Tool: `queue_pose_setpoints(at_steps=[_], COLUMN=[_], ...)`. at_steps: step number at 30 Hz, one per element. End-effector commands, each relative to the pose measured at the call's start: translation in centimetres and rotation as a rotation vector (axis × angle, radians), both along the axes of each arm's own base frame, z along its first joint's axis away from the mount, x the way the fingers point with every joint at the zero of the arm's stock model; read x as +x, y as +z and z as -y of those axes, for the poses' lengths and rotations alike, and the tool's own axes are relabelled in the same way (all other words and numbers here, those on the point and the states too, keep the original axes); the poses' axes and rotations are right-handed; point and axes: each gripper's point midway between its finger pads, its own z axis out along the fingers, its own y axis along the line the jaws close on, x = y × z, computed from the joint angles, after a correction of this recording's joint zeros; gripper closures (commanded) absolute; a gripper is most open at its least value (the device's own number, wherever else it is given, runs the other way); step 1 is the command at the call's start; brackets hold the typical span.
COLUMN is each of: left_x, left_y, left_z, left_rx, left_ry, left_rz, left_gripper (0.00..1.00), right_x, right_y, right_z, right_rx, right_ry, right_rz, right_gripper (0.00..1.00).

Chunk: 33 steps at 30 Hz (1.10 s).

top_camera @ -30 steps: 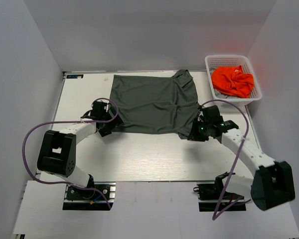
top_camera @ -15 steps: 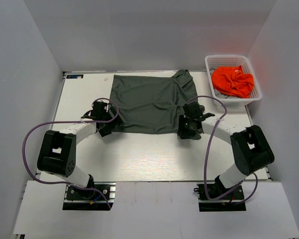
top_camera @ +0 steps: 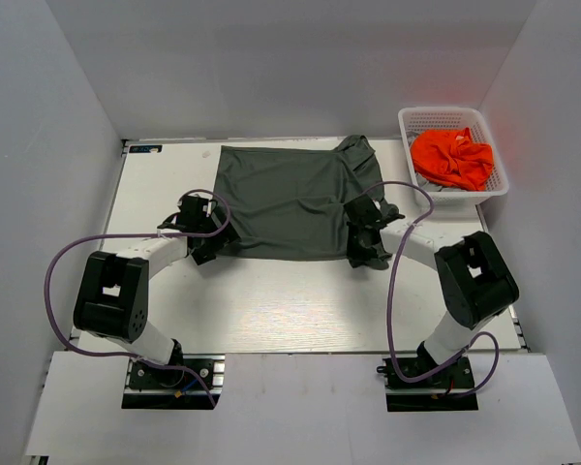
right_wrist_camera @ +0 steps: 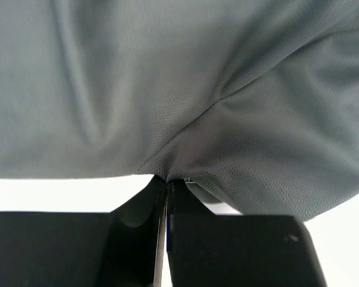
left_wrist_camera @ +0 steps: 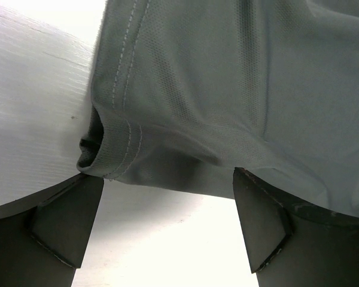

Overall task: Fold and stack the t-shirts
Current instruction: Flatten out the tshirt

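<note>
From above, the soft dark olive-grey t-shirt point(top_camera: 290, 199) lies flat by the far edge of the white counter point(top_camera: 271, 310). The bright orange t-shirt point(top_camera: 452, 158) sits bunched in the white plastic lattice basket point(top_camera: 445, 114) at the far right corner. The left gripper point(top_camera: 208, 247) and right gripper point(top_camera: 366, 254) are at the grey shirt's near corners.

In the left wrist view, the left fingers point(left_wrist_camera: 63, 221) are wide apart and hold nothing. The hem corner lies between them. I think they should close on it first.

In the right wrist view, the right fingers point(right_wrist_camera: 137, 209) are squeezed shut on the grey cloth. Then both should lift together.
</note>
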Motion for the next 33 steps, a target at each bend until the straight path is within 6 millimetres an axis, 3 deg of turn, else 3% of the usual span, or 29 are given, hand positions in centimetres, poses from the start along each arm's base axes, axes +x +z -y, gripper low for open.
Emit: queue_pose_setpoints(at_steps=[1, 2, 3, 9, 12, 15, 16, 19, 20, 22, 24, 27, 28, 33], left_x=[-0.9, -1.0, -1.0, -0.9, -1.0, -1.1, -1.1, -1.3, -1.3, -1.2, -0.9, -0.9, -0.9, 1.3], left_y=[-1.1, -1.2, -1.2, -0.6, -0.7, -0.5, -0.5, -0.6, -0.7, -0.4, 0.5, 1.2, 1.5, 5.4], left_z=[-1.3, -1.5, -1.5, -1.4, -1.6, -1.8, -1.8, -1.9, -2.1, -2.0, -2.2, -2.5, -2.1, -1.2], left_rx=[0.052, 0.062, 0.063, 0.059, 0.068, 0.077, 0.077, 0.079, 0.087, 0.085, 0.089, 0.116, 0.112, 0.079], left_ry=[0.008, 0.014, 0.014, 0.014, 0.019, 0.025, 0.025, 0.024, 0.029, 0.030, 0.036, 0.047, 0.045, 0.012], left_rz=[-0.058, -0.065, -0.065, -0.046, -0.053, -0.052, -0.052, -0.062, -0.061, -0.052, -0.029, -0.014, -0.016, 0.091], left_gripper=[0.01, 0.01, 0.01, 0.01, 0.01, 0.01, 0.01, 0.01, 0.01, 0.01, 0.01, 0.01, 0.01, 0.01], right_x=[-2.0, -2.4, -4.0, -8.6, -10.6, -12.2, -12.5, -13.3, -13.3, -13.1, -12.4, -11.1, -10.1, -6.7], right_y=[1.6, 2.5, 3.6, 9.3, 10.0, 8.9, 8.0, 7.7, 7.8, 8.4, 8.9, 9.5, 9.8, 10.2], right_z=[-0.7, -1.0, -1.8, 0.1, 0.8, 0.7, 0.4, -1.2, -1.8, -1.9, -1.1, 0.7, 2.2, 5.8], right_rx=[-0.006, 0.014, 0.054, 0.022, 0.018, 0.045, 0.068, 0.154, 0.191, 0.200, 0.159, 0.079, 0.016, -0.105], right_ry=[0.029, 0.047, 0.098, 0.115, 0.103, 0.118, 0.137, 0.220, 0.243, 0.267, 0.251, 0.179, 0.130, -0.031], right_rz=[-0.088, -0.089, -0.124, -0.230, -0.282, -0.338, -0.350, -0.361, -0.361, -0.335, -0.294, -0.210, -0.149, -0.013], right_gripper=[1.00, 1.00, 1.00, 1.00, 1.00, 0.90, 0.78, 0.70, 0.61, 0.57, 0.46, 0.36, 0.33, 0.13])
